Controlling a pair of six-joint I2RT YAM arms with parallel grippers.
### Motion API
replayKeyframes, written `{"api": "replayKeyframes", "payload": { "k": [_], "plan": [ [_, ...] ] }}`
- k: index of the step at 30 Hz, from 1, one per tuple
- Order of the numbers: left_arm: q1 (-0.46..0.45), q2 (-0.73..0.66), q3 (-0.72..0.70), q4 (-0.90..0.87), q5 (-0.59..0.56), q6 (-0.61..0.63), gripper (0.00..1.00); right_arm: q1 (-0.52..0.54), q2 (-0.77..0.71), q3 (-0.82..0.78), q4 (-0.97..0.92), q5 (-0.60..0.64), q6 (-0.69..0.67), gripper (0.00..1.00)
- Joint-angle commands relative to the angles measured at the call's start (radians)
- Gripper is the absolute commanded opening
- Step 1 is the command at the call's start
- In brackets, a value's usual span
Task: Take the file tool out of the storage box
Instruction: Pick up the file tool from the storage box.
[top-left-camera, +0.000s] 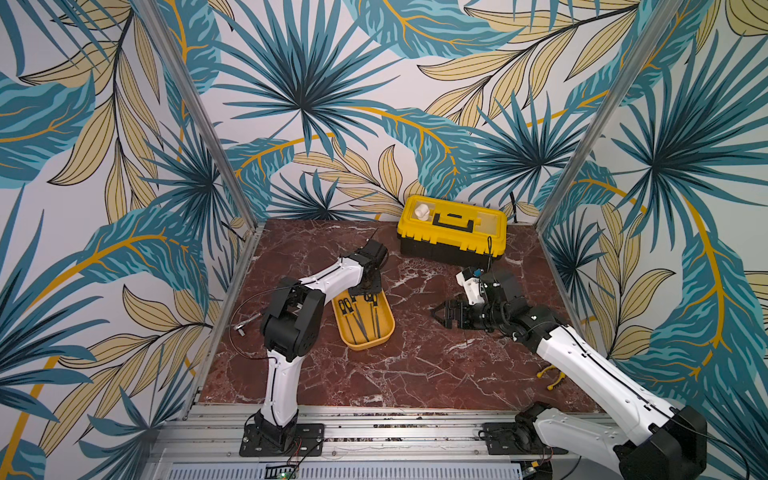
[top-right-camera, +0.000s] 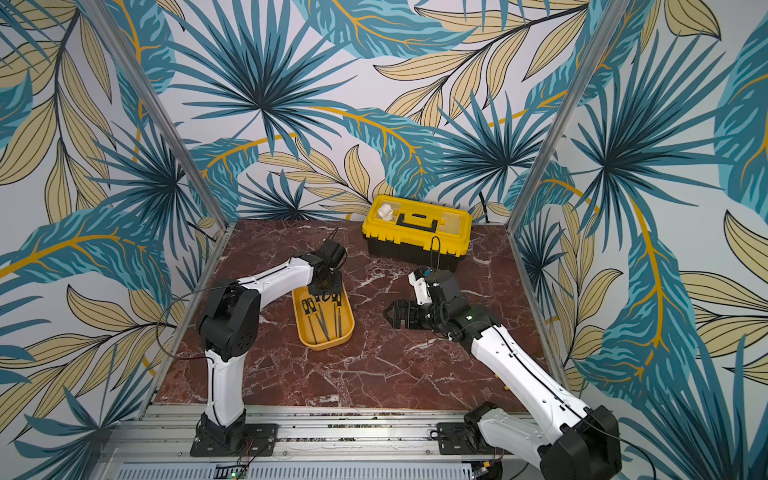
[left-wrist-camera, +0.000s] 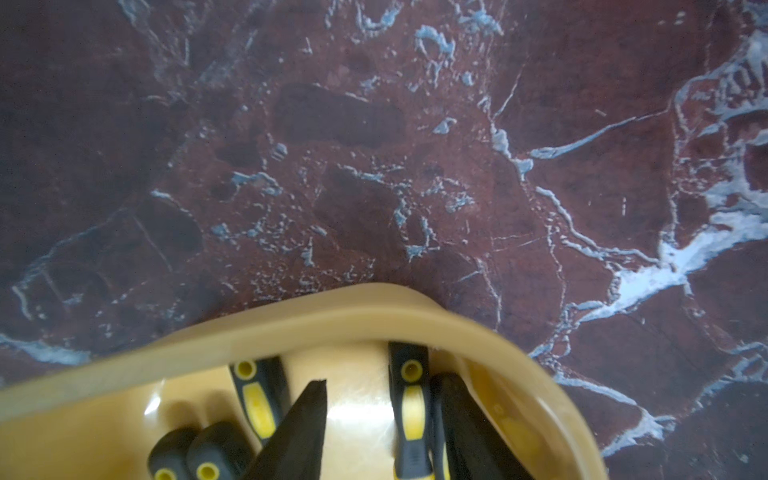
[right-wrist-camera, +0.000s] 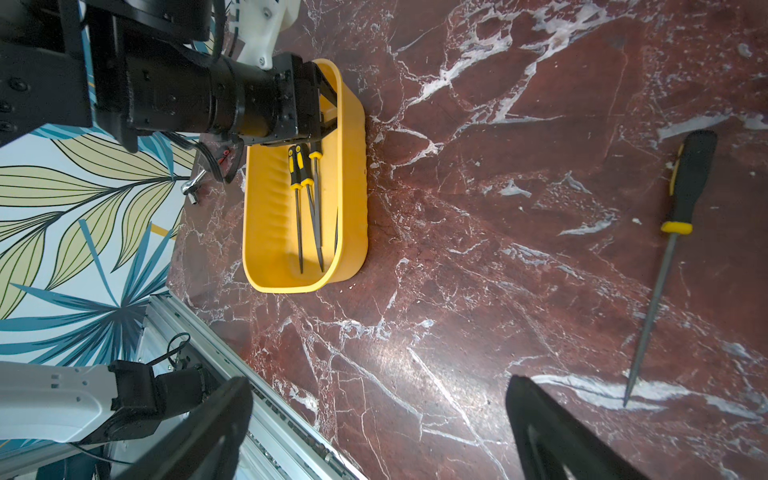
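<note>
The storage box (top-left-camera: 368, 344) is a shallow yellow tray left of the table's middle, seen in both top views (top-right-camera: 328, 344). Several file tools (top-left-camera: 360, 320) with black-and-yellow handles lie in it lengthwise. My left gripper (top-left-camera: 365, 296) reaches down into the tray's far end, over the handles. In the left wrist view the left gripper (left-wrist-camera: 383, 380) stands open. One file handle (left-wrist-camera: 411, 399) lies between its fingers, against one finger and apart from the other. My right gripper (top-left-camera: 438, 316) hovers open over bare table to the tray's right, with nothing in it (right-wrist-camera: 380, 384).
A black toolbox with a yellow lid (top-left-camera: 453, 228) stands at the back. One more file (right-wrist-camera: 673, 249) lies on the marble right of the tray. A metal wrench (top-left-camera: 243, 326) lies at the left edge. Yellow-handled pliers (top-left-camera: 550, 376) lie beside the right arm.
</note>
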Motion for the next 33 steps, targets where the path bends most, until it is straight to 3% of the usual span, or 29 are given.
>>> {"api": "replayKeyframes", "payload": {
  "k": [1, 13, 18, 22, 28, 33],
  "plan": [
    [0.004, 0.020, 0.052, 0.014, -0.008, 0.011, 0.48, 0.008, -0.019, -0.028, 0.014, 0.011, 0.006, 1.00],
    [-0.001, 0.054, 0.054, 0.037, -0.008, 0.013, 0.35, 0.012, -0.007, -0.028, -0.005, 0.016, -0.007, 1.00],
    [-0.003, 0.056, 0.055, 0.040, -0.004, 0.012, 0.23, 0.013, -0.003, -0.028, -0.005, 0.018, -0.009, 1.00],
    [-0.006, 0.046, 0.049, 0.047, 0.001, 0.013, 0.22, 0.014, -0.005, -0.033, 0.000, 0.016, -0.005, 1.00],
    [-0.004, -0.030, -0.014, 0.100, 0.030, 0.002, 0.17, 0.025, -0.028, -0.055, 0.020, 0.005, 0.001, 0.99],
    [0.012, -0.142, -0.116, 0.197, 0.138, -0.034, 0.16, 0.033, -0.047, -0.080, 0.070, -0.018, 0.032, 0.96]
  ]
}}
